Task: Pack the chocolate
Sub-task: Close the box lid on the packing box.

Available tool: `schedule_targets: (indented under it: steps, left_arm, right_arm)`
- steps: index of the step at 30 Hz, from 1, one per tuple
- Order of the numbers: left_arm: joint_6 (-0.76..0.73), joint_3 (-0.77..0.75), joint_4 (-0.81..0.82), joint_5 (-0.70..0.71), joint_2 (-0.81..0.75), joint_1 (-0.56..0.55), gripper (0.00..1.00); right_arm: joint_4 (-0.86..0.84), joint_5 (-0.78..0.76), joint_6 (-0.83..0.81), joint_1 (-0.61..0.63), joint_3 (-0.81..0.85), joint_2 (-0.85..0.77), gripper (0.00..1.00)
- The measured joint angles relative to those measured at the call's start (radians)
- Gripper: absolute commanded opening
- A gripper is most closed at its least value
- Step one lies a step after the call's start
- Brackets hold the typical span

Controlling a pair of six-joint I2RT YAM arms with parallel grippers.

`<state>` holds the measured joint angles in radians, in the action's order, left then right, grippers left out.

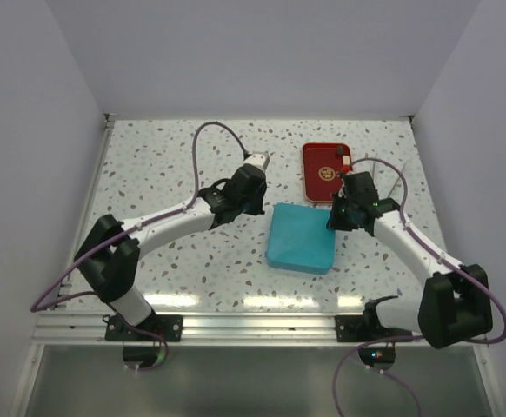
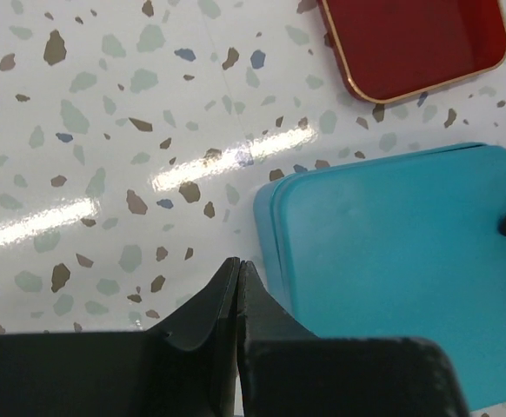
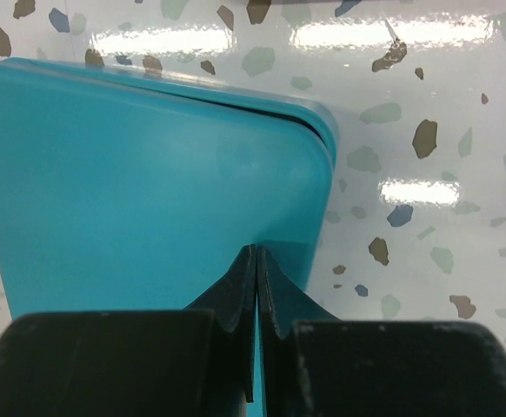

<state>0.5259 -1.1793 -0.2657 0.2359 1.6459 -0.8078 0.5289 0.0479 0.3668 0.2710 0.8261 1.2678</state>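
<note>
You won't find the chocolate in any of the three views. The teal box [image 1: 299, 237] lies on the speckled table [image 1: 166, 156] between the two arms with its lid seated, so what is inside stays hidden from you. The lid is plain teal in both wrist views.

Your right gripper [image 3: 257, 252] has its fingers pressed together, tips over the lid close to one rounded corner of the box. Whether they touch the lid you cannot tell. Your left gripper [image 2: 238, 265] is also closed, fingers together with nothing between them, and sits above bare table just beside the box's edge.

Just beyond the box, on the far right, lies the red tray [image 1: 309, 165] with its thin gold rim. The gold emblem [image 1: 327, 173] at its centre is too small to read.
</note>
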Motion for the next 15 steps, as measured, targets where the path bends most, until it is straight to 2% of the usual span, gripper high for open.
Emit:
schedule_targets:
  steps: [9, 15]
  left_arm:
    - [-0.036, 0.002, 0.101, -0.074, -0.016, -0.016, 0.03]
    - [-0.04, -0.013, 0.128, -0.119, 0.072, -0.033, 0.02]
  right_arm:
    - [-0.056, -0.004, 0.0, 0.006, 0.007, 0.033, 0.0]
    - [-0.073, -0.013, 0.0, 0.016, 0.021, 0.055, 0.0]
